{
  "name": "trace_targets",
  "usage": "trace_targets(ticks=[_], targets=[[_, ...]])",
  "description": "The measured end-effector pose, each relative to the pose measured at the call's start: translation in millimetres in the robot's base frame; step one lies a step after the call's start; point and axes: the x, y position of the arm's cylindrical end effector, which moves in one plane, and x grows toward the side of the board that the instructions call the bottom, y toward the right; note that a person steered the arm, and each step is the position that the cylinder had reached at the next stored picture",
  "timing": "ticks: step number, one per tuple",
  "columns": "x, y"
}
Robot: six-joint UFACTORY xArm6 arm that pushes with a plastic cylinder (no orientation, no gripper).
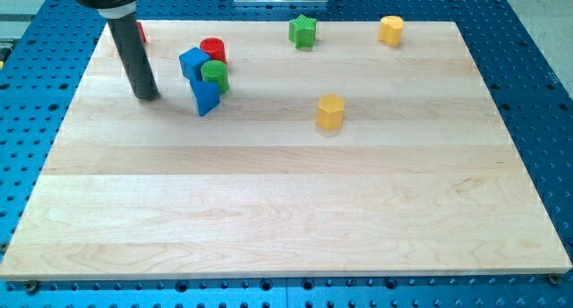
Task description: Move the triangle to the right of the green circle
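My tip (147, 97) rests on the wooden bench (286, 218) at the view's upper left, just to the view's left of a tight cluster of blocks. The end effector is a plain dark rod with no jaws, so it holds nothing. The blue triangle (205, 97) stands near the tip, apart from it, touching the green circle (215, 75) from the view's bottom-left. A blue block (192, 63) and a red cylinder (213, 48) sit close behind them. A red block (141, 32) peeks out behind the rod. A green star (303, 30) and a yellow block (390, 29) sit near the top edge; a yellow hexagon (329, 112) stands alone mid-bench. No containers show
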Motion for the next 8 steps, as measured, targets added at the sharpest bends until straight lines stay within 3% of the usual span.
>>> trace_targets(ticks=[1, 2, 3, 4, 5, 7, 8], targets=[[51.1, 51.6], [44.6, 70.3], [-6.1, 76.5], [-27.3, 84.2], [10.6, 59.9], [24.9, 123.8], [9.0, 141.8]])
